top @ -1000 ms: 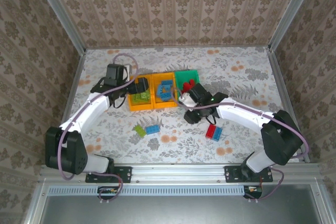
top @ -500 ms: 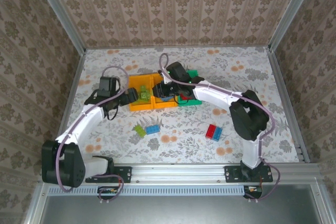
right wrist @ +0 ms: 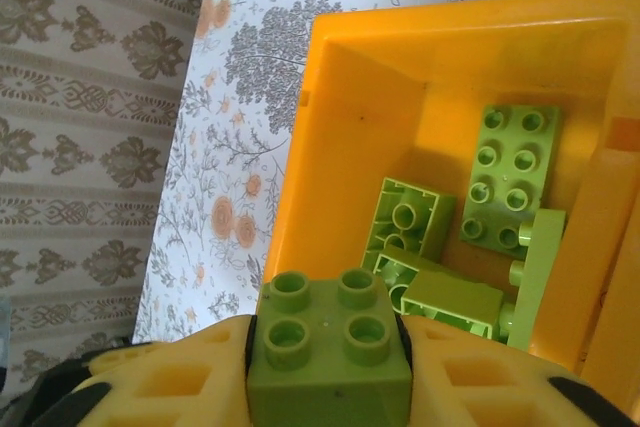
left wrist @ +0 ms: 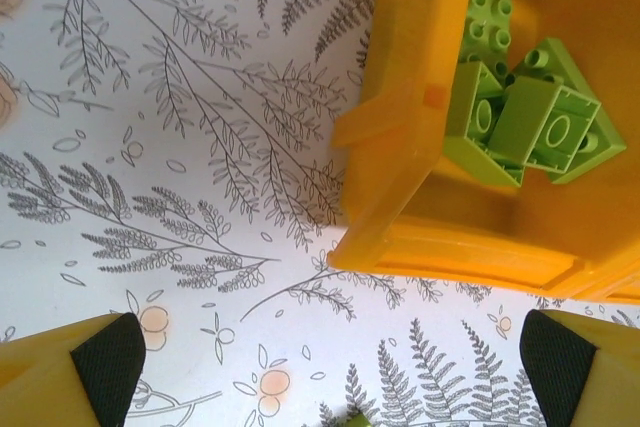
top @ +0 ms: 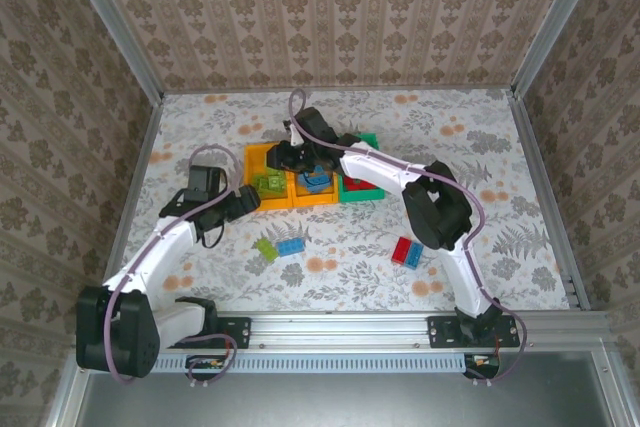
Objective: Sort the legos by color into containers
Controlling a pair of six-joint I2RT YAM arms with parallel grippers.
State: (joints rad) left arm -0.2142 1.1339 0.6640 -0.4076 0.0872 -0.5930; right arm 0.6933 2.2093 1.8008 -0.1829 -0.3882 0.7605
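Floral worktop: lime brick being gripped by right end effector above the leftmost bin, left end effector being held released beside it, four legos unsorted before it.

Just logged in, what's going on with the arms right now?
The right arm's fingers hold a lime green brick at the left yellow bin, which has green bricks inside. The left arm's fingers are open beside that bin, holding nothing. A green brick, two blue bricks and a red brick lie loose on the table.
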